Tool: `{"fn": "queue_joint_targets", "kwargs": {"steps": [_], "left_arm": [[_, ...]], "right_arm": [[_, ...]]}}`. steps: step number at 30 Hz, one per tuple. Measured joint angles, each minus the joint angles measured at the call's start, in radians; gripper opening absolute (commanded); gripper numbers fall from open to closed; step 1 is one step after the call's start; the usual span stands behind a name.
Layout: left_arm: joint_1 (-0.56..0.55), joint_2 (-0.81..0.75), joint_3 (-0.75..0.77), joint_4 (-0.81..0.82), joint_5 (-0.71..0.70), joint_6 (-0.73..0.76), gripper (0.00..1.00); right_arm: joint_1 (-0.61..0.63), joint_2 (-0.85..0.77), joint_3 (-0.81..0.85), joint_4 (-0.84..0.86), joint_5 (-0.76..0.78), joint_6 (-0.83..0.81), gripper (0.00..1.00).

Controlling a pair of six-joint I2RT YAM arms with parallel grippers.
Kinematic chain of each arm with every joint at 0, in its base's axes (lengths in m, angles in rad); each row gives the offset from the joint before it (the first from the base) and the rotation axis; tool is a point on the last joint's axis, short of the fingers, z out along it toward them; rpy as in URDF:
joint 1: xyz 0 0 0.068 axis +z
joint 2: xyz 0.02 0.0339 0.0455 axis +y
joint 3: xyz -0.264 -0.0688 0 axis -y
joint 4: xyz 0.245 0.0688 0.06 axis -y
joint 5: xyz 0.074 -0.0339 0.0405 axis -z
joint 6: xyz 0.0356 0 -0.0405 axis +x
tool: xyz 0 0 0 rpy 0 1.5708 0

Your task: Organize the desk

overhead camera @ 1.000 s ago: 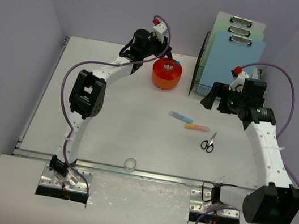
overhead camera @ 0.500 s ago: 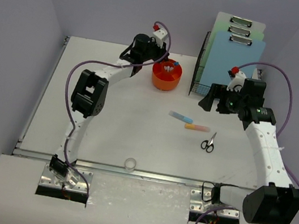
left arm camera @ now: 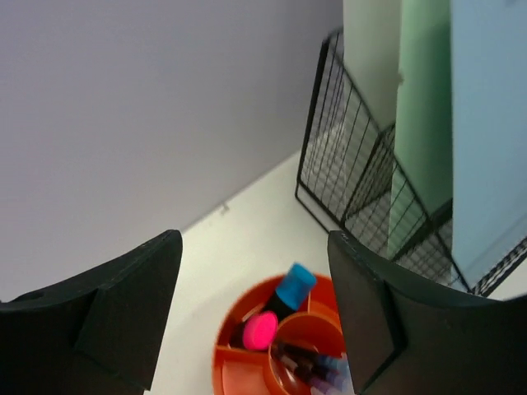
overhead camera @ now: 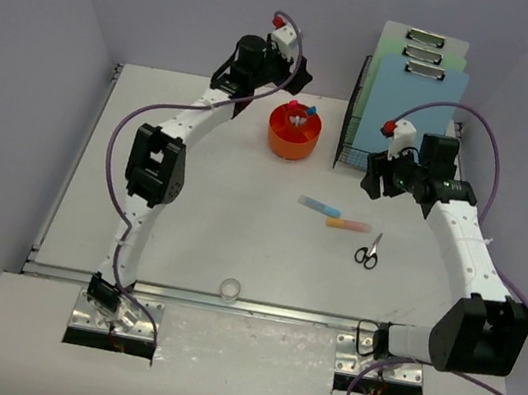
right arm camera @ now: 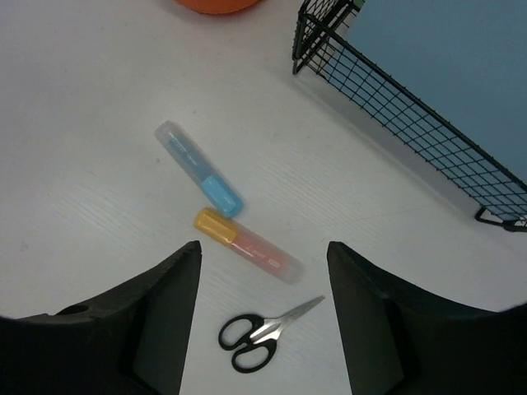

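The desk (overhead camera: 187, 235) is a white tabletop. An orange round organizer (overhead camera: 294, 132) stands at the back middle and holds a blue-capped marker (left arm camera: 295, 286), a pink-capped marker (left arm camera: 260, 330) and pens. My left gripper (overhead camera: 297, 73) hovers above and behind it, open and empty (left arm camera: 254, 280). A blue highlighter (overhead camera: 319, 206), a yellow-capped highlighter (overhead camera: 349, 225) and black-handled scissors (overhead camera: 367, 252) lie right of centre. My right gripper (overhead camera: 376, 181) hangs open and empty above them (right arm camera: 263, 271); the blue highlighter (right arm camera: 200, 169), yellow-capped one (right arm camera: 247, 244) and scissors (right arm camera: 263, 333) show below it.
A black wire rack (overhead camera: 355, 122) with clipboards (overhead camera: 416, 86) stands at the back right, close to both grippers (left arm camera: 354, 181) (right arm camera: 395, 115). A small clear ring (overhead camera: 229, 289) sits by the front rail. Lavender walls enclose the desk.
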Motion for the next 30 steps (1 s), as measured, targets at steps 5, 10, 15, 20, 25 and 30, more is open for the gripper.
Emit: {"fn": "queue_joint_targets", "kwargs": {"steps": [5,10,15,20,25,30], "left_arm": [[0.019,-0.098,0.06,-0.065,0.032,-0.008,0.81],[0.065,-0.371,-0.124,-0.142,0.1,-0.019,0.84],[0.124,-0.69,-0.438,-0.155,0.158,-0.021,0.85],[0.17,-0.812,-0.586,-0.156,0.2,-0.035,0.85],[0.204,-0.823,-0.672,-0.173,0.23,-0.043,0.85],[0.225,-0.826,-0.72,-0.187,0.243,-0.045,0.85]], "right_arm": [[0.061,0.086,0.003,0.033,0.061,-0.205,0.52],[0.179,0.258,0.047,0.003,0.132,-0.4,0.45],[0.271,0.464,0.226,-0.155,0.192,-0.529,0.42],[0.329,0.542,0.297,-0.249,0.226,-0.593,0.41],[0.357,0.598,0.309,-0.331,0.251,-0.628,0.41],[0.366,0.622,0.281,-0.364,0.273,-0.643,0.42]]}}
